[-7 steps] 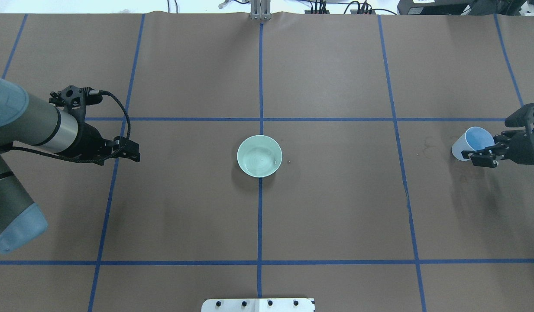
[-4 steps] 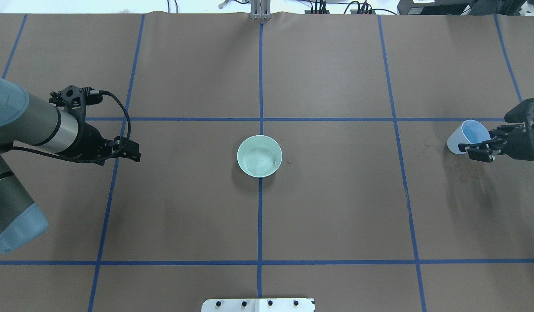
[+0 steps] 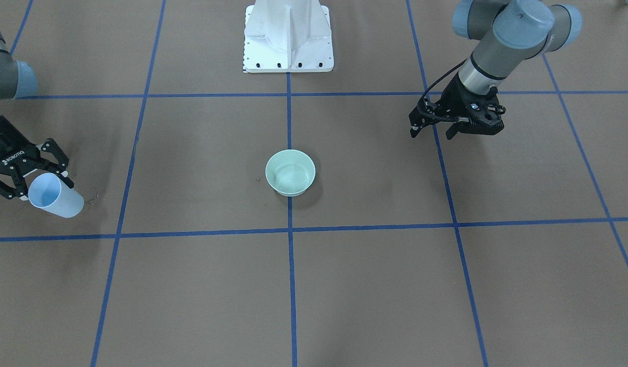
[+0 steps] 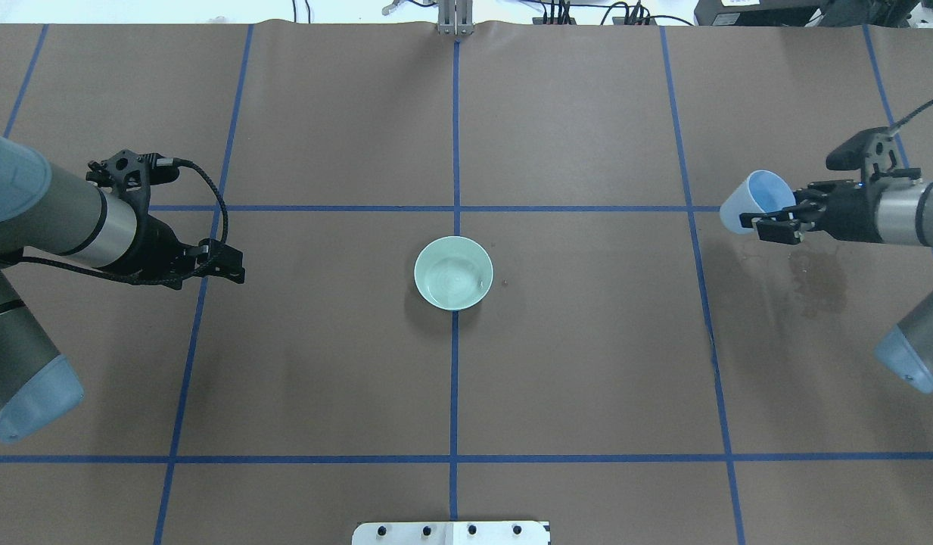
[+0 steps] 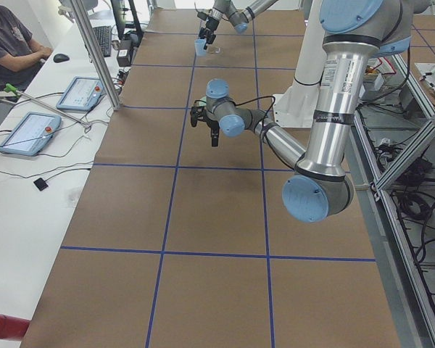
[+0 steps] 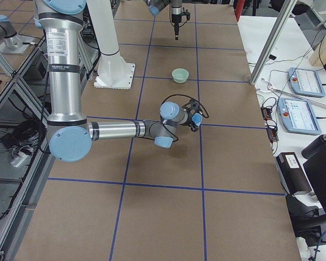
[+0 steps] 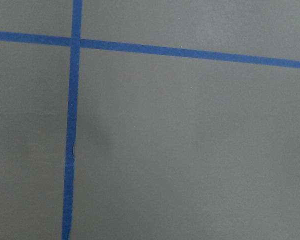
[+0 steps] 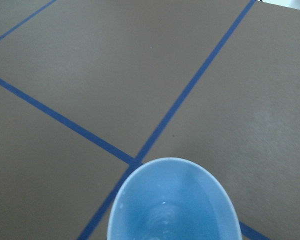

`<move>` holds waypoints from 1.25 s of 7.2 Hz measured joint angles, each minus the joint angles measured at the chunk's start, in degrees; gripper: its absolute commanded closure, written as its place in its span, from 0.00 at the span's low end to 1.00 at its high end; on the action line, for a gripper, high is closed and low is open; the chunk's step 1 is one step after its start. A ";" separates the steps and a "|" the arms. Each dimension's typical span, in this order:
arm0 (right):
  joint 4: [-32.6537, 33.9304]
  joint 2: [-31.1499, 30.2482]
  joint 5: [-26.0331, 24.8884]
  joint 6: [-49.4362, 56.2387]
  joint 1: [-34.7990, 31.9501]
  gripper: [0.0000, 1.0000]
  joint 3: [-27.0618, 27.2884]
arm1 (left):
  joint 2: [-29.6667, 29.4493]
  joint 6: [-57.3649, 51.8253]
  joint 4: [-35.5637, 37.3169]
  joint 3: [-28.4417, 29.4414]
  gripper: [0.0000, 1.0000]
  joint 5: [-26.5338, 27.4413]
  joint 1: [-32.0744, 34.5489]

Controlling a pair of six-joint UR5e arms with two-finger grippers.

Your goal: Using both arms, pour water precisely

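My right gripper (image 4: pixel 769 225) is shut on a light blue cup (image 4: pixel 755 200), held tilted above the table at the right. In the front view the right gripper (image 3: pixel 36 181) holds the cup (image 3: pixel 56 198) at the far left. The right wrist view looks into the cup (image 8: pixel 172 200), where water (image 8: pixel 163 216) shows as faint glints. A pale green bowl (image 4: pixel 418 261) stands at the table's centre; the bowl also shows in the front view (image 3: pixel 290 191). My left gripper (image 4: pixel 235 271) hovers open and empty at the left, far from the bowl, and shows in the front view (image 3: pixel 432 133).
A dark wet patch (image 4: pixel 814 284) lies on the brown paper below the cup. Blue tape lines (image 4: pixel 455 151) divide the table into squares. The white pedestal (image 3: pixel 288 35) stands at the robot's side. An operator (image 5: pixel 11 43) sits at a side desk.
My right gripper has carried the cup away from the robot and inward towards the table's centre line. The left arm and the bowl have not moved.
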State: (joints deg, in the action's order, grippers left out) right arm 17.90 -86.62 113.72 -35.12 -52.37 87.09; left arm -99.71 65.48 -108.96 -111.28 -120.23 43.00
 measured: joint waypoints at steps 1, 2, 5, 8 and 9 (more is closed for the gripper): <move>3.59 3.28 -0.35 -1.26 1.66 1.00 1.34 | 0.03 0.00 0.03 0.08 0.01 0.00 0.03; 9.49 6.09 -1.63 -3.40 3.97 1.00 4.48 | 0.04 0.00 0.05 0.17 0.01 -0.02 0.05; 26.17 14.24 -14.67 -6.70 16.54 1.00 11.96 | 0.04 0.02 0.07 0.50 0.01 -0.01 0.12; 33.54 18.94 -24.05 -8.05 22.11 1.00 13.14 | 0.05 0.22 0.12 0.54 0.01 0.00 0.15; 38.27 19.68 -25.11 -7.33 22.49 1.00 14.21 | 0.06 0.45 0.11 0.54 0.01 0.00 0.15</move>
State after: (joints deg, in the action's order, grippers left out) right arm 56.17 -66.94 88.61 -42.45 -29.88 101.30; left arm -99.65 65.93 -108.85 -110.74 -120.23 43.15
